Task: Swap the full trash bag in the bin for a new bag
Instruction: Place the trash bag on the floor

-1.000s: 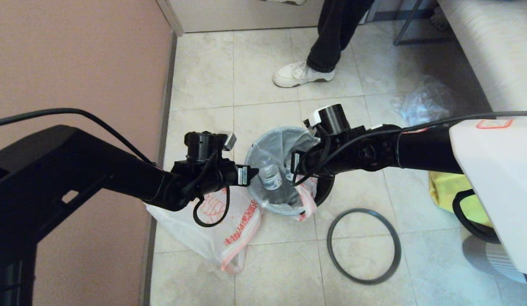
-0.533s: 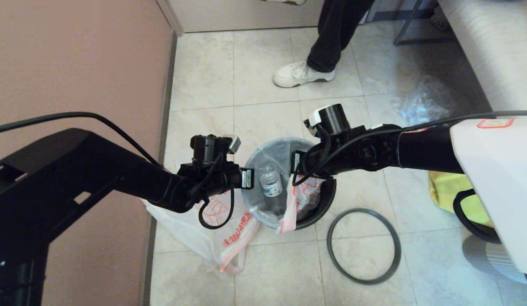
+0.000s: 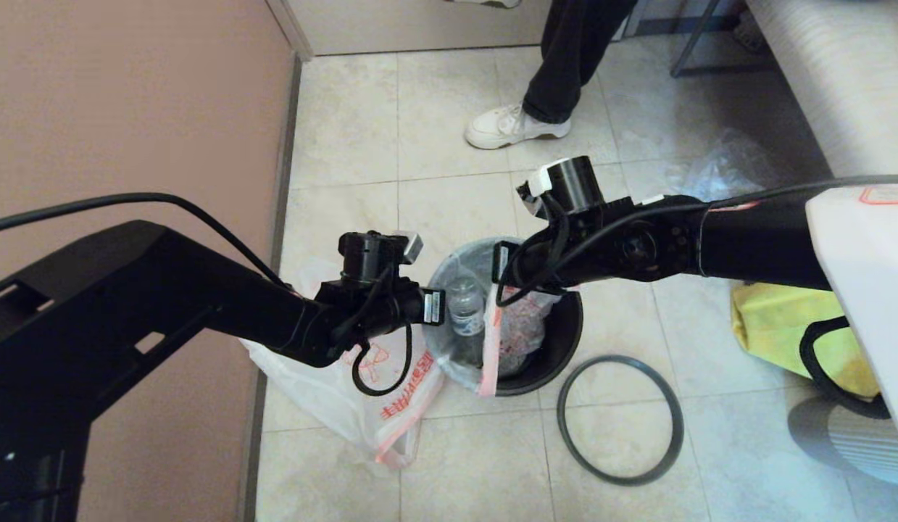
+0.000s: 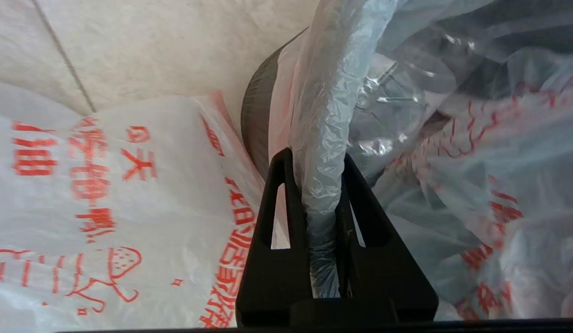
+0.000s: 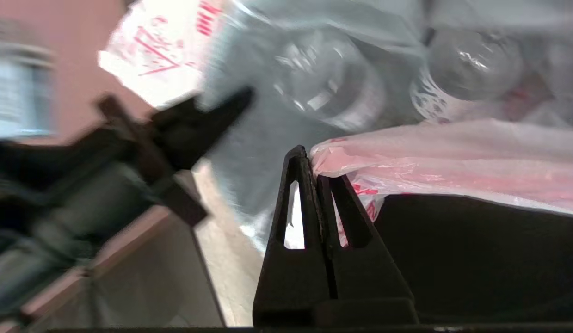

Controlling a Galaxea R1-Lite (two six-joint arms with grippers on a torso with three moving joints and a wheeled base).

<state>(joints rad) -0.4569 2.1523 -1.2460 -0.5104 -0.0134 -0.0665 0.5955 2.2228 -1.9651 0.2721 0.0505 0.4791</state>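
Left gripper [image 4: 321, 185] newly clamped on translucent white red-printed full trash bag [image 4: 332, 115], right gripper [image 5: 316, 171] pinching its pink-edged handle, small round grey plastic bin [image 3: 557, 348] beneath.

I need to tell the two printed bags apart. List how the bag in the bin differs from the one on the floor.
The full trash bag sits in the bin; the new bag lies flat on the floor beside it. The full trash bag holds bottles; the new bag shows none. Both grippers clamp the full trash bag; none holds the new bag. Both are white with red print.

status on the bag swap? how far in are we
Early. Done: ring rim is off, lying on the floor. In hand: left hand and right hand both pinch the full trash bag, which sits in the bin. Left: lift it out, fit the new bag, refit ring.
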